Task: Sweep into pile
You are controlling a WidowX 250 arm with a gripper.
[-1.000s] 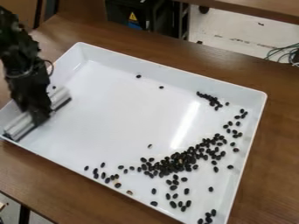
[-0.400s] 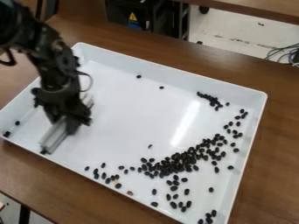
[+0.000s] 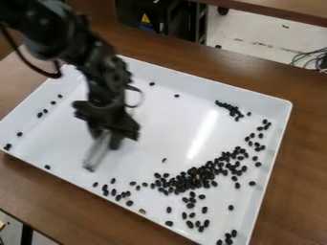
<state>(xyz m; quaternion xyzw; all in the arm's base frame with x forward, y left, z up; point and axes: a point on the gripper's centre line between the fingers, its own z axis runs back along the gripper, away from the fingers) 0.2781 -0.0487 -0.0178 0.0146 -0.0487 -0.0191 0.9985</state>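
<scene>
Over the left-middle of the white tray [image 3: 172,129], my gripper [image 3: 107,139] hangs down, shut on a light grey sweeper bar [image 3: 95,157]. The bar slants toward the tray's near edge, its lower end left of the beans. Black beans form a dense, elongated pile [image 3: 191,178] at the lower right, with loose ones scattered around it. A smaller cluster [image 3: 232,110] lies near the upper right wall. Several single beans [image 3: 40,115] are strewn along the left side, and one bean [image 3: 47,167] rests by the front wall.
The tray's raised walls surround the work area on a brown wooden table [image 3: 303,158]. Behind the table are dark equipment [image 3: 167,21] and, at the far right, cables [image 3: 309,58].
My gripper and the sweeper bar have moved right from the tray's left corner toward the middle. Beans along the left side have come into view; the large pile looks the same.
</scene>
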